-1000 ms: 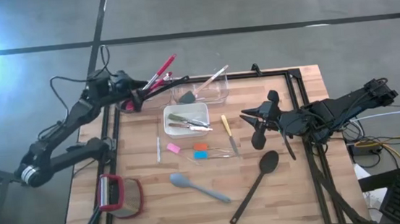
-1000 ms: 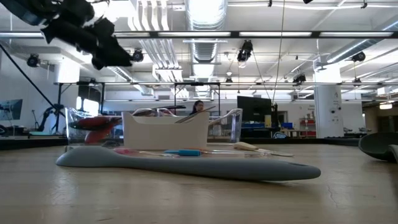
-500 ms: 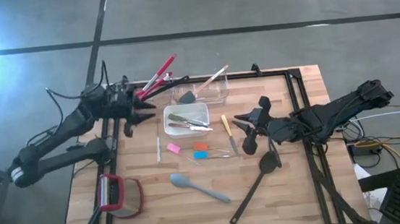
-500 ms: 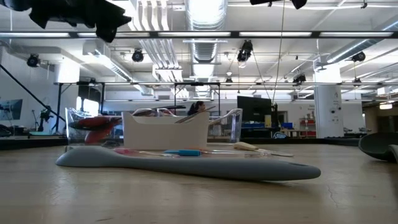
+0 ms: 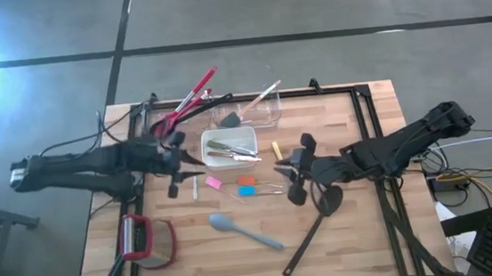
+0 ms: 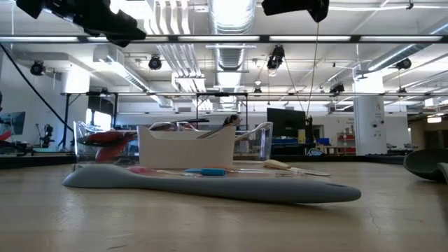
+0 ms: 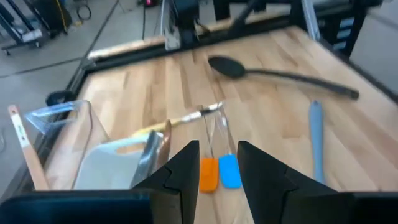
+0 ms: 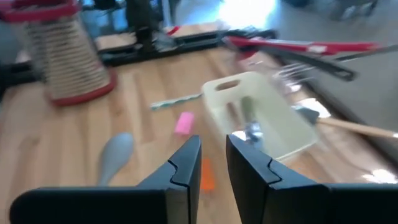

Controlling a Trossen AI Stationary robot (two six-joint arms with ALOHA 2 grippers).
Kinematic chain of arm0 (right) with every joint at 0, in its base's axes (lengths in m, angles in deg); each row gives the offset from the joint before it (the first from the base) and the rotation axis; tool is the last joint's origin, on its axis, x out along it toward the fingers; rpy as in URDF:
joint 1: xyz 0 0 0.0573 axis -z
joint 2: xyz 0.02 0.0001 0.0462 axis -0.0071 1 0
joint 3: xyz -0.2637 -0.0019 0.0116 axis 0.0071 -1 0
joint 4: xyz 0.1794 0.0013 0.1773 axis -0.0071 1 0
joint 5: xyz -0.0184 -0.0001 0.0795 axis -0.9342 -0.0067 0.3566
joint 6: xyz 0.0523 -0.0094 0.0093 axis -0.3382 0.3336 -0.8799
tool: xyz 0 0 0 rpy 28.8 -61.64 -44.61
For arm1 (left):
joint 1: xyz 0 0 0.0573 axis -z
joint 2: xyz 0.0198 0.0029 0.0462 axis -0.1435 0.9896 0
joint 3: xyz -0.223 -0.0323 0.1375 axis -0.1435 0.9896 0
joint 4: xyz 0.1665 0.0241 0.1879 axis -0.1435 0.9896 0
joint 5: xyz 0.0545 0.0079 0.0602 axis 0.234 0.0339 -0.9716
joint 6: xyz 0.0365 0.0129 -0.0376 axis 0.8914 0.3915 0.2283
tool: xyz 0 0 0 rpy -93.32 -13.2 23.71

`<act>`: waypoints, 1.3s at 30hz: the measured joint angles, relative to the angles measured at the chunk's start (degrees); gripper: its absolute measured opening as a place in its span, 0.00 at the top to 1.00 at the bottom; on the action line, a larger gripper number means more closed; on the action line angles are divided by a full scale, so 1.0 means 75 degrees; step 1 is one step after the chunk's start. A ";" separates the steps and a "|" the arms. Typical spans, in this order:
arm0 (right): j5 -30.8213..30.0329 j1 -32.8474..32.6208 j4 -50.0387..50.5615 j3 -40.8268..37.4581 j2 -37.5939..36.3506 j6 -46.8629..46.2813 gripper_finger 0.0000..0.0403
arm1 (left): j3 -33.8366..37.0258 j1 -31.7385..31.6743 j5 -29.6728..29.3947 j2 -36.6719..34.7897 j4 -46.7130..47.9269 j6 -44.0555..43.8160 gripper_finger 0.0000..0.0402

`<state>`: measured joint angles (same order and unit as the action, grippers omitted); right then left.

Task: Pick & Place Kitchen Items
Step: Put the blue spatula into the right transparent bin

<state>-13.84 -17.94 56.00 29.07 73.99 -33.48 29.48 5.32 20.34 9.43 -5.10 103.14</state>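
Observation:
The kitchen items lie loose on the wooden table. A grey-blue spatula (image 5: 245, 230) and a black spoon (image 5: 312, 230) are near the front. Orange and blue pieces (image 5: 246, 186) and a pink piece (image 5: 213, 183) lie mid-table, with a yellow-handled knife (image 5: 277, 153) to their right. Red utensils (image 5: 187, 100) lie at the far left. My left gripper (image 5: 186, 168) hovers open just left of the white dish (image 5: 247, 134), pointing at the orange and blue pieces (image 7: 219, 172). My right gripper (image 5: 287, 177) hovers open right of those pieces, above the table, facing the dish (image 8: 261, 112).
A clear tub (image 5: 248, 111) holding utensils stands behind the dish, which holds a few utensils too. A red-and-grey rounded gadget (image 5: 148, 240) lies at the near left. A black frame (image 5: 364, 114) runs along the table's edges. Bare wood shows at the near right.
My left gripper has swung from the far left corner by the red utensils toward the near edge and now stands beside the dish's left side. My right gripper has moved toward the table's left and sunk a little, passing over the black spoon's bowl. No item has moved.

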 joint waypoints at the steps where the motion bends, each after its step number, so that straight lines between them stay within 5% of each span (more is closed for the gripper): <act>1: 0.0189 0.0000 0.0002 0.0032 0.0072 0.0003 0.83 | 0.0000 0.0144 -0.0141 0.0082 0.0013 0.0000 0.71; 15: 0.2067 0.0279 0.0123 0.0749 0.1932 0.0023 0.84 | -0.0032 0.0390 -0.0522 0.0365 0.0050 -0.0245 0.72; 39: 0.3724 0.1481 0.1062 0.2123 0.4798 0.1074 0.82 | -0.0061 0.0390 -0.0527 -0.0094 0.0155 -0.0164 0.73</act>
<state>14.09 -6.83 63.97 45.00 109.98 -25.43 29.02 8.24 16.39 8.73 -3.94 101.91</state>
